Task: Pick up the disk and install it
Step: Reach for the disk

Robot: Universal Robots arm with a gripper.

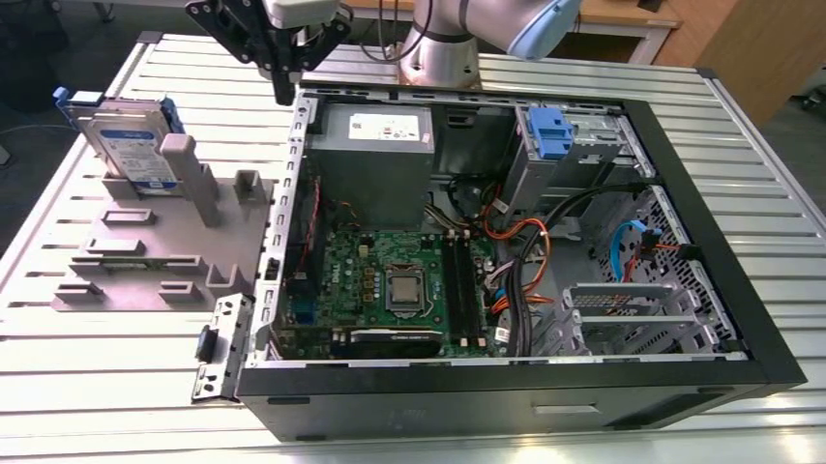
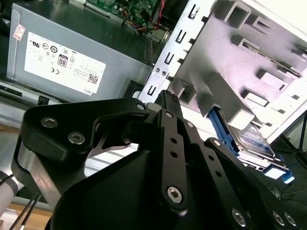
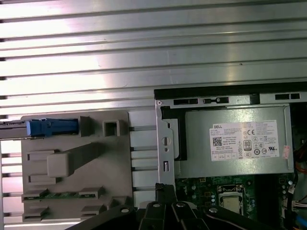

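- The gripper hangs over the far corner of the open computer case, on the exterior view's left.
- The disk stands upright in a grey fixture, left of the case in the exterior view, apart from the gripper.
- Both rest on a slatted metal table.

A robotics lab: opened computer case on slatted aluminium bench.

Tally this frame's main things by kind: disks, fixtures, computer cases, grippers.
silver-grey rectangular disk in blue plastic bracket: 1
grey plastic holding fixture: 1
open black metal computer case: 1
black gripper: 1
Total: 4
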